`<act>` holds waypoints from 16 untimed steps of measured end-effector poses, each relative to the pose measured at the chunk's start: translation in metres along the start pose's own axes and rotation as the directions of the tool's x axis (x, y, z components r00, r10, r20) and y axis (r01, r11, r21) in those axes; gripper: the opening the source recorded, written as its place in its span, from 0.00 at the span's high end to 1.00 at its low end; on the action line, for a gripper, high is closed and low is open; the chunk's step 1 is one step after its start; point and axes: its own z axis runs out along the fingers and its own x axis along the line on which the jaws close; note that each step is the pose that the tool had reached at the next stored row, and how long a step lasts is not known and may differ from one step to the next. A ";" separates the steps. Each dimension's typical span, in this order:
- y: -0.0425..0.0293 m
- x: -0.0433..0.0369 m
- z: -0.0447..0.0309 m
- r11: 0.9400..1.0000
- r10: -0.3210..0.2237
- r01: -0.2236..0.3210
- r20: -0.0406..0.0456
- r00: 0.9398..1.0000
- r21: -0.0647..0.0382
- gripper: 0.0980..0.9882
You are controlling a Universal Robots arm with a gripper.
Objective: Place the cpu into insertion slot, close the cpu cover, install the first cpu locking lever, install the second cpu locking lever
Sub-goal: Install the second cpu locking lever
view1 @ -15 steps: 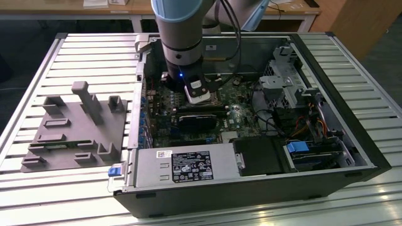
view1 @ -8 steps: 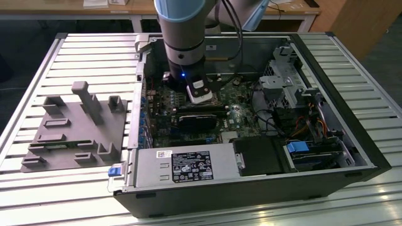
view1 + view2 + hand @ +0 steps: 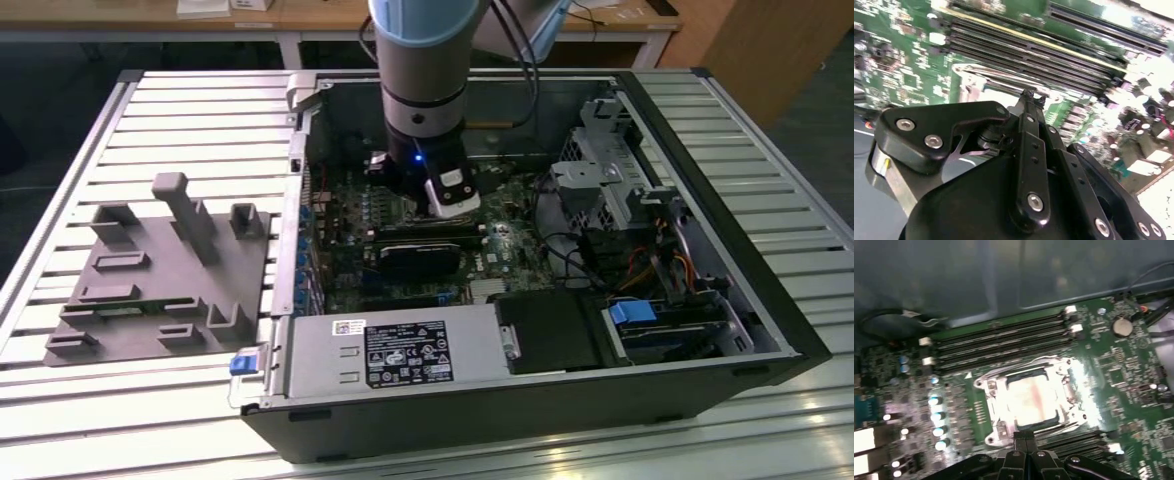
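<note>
Gripper (image 3: 1024, 440), fingers pressed together and empty, hovers at six o'clock of the cpu cover (image 3: 1030, 400), apparently working its rim down.

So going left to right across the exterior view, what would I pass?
Grey plastic fixture on the slatted table → computer case wall → robot arm over the motherboard → metal drive cage → blue-tabbed drive bay.

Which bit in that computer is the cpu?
Look inside the open computer case, on the green circuit board under the arm. Beside the long black memory slots sits a silvery frame; the cpu is the pale square showing through it.
</note>
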 end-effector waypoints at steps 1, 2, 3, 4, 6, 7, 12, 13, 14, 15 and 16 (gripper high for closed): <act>0.0008 -0.0031 0.0002 1.000 0.000 0.000 -0.001 1.000 0.001 0.99; 0.0015 -0.0058 0.0004 1.000 0.000 0.000 -0.002 1.000 0.003 0.99; 0.0021 -0.0082 0.0006 1.000 0.000 0.000 -0.002 1.000 0.006 0.99; 0.0026 -0.0101 0.0008 1.000 0.000 0.000 -0.002 1.000 0.009 0.99; 0.0043 -0.0125 0.0011 1.000 0.000 0.000 0.000 1.000 0.018 0.99; 0.0055 -0.0129 0.0014 1.000 0.000 0.000 0.000 1.000 0.022 0.99; 0.0130 -0.0135 0.0030 1.000 -0.001 0.001 0.003 1.000 0.031 0.99; 0.0149 -0.0133 0.0034 1.000 -0.001 0.001 0.003 1.000 0.031 0.99; 0.0170 -0.0130 0.0038 1.000 -0.001 0.001 0.003 1.000 0.032 0.99; 0.0191 -0.0126 0.0043 0.999 -0.001 0.001 0.003 1.000 0.032 0.99; 0.0213 -0.0122 0.0047 0.999 -0.001 0.001 0.003 1.000 0.032 0.99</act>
